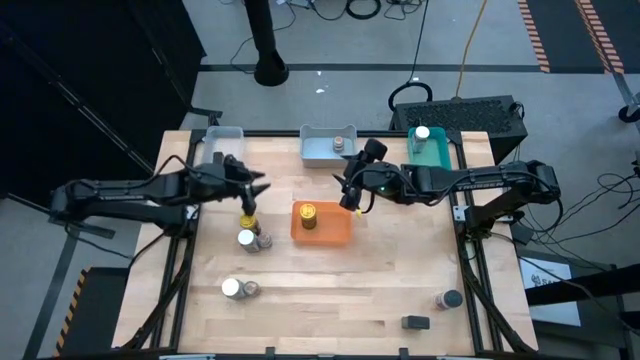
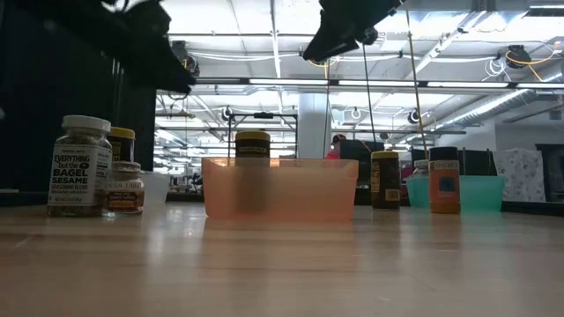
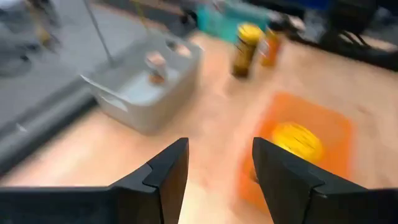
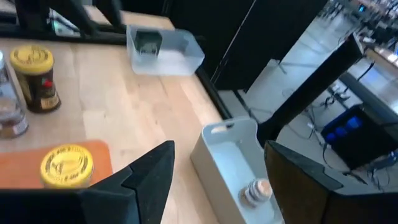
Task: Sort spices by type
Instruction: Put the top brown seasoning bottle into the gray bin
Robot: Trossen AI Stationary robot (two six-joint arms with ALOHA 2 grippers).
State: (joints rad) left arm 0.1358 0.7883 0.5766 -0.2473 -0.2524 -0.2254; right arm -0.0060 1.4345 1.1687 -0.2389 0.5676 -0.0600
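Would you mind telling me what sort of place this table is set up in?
Probably a robotics lab or workshop: a bare wooden table on a metal frame, loose cables across the grey floor, and exposed ceiling ducts and strip lights in the large room behind.

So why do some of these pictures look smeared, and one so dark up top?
Left wrist view: the orange tray and grey bin are streaked with motion blur. Low view: bright ceiling lights leave the arms as black silhouettes. High view: sharp, evenly lit.

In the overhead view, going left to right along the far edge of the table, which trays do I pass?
Clear tray → blue-grey tray, with a small jar in it → teal tray, holding a white-lidded jar.
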